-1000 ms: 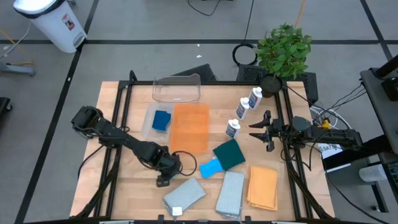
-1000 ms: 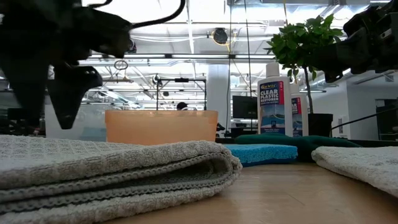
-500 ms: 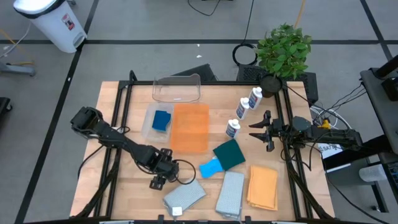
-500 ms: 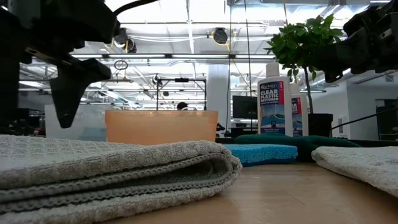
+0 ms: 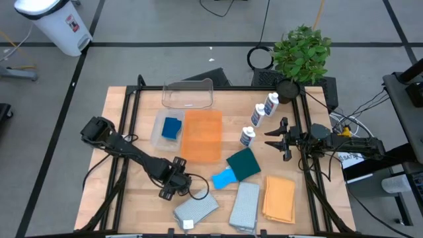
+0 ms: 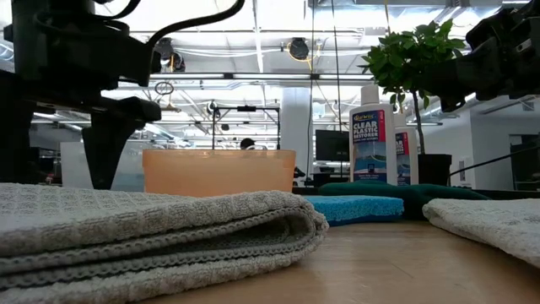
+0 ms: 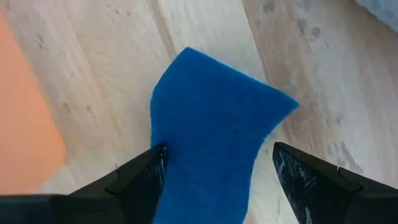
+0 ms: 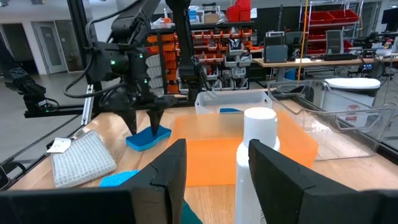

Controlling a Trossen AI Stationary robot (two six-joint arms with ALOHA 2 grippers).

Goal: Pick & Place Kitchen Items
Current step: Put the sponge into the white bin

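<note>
Straddling a small blue sponge (image 7: 208, 137) on bare wood at lower centre of the high view, left gripper (image 5: 170, 192) has fingers apart, nothing clamped yet; right gripper (image 5: 277, 139) waits at right, fingers apart and empty, by three white bottles (image 5: 257, 117). Sorting looks barely begun: pads, grey cloth (image 5: 196, 207) and orange cloth (image 5: 279, 198) lie loose; grey cloth crowds the sponge

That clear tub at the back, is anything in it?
Empty. From above, the clear tub shows only the table through its bottom; the sponges, cloths and bottles all lie outside it.
</note>
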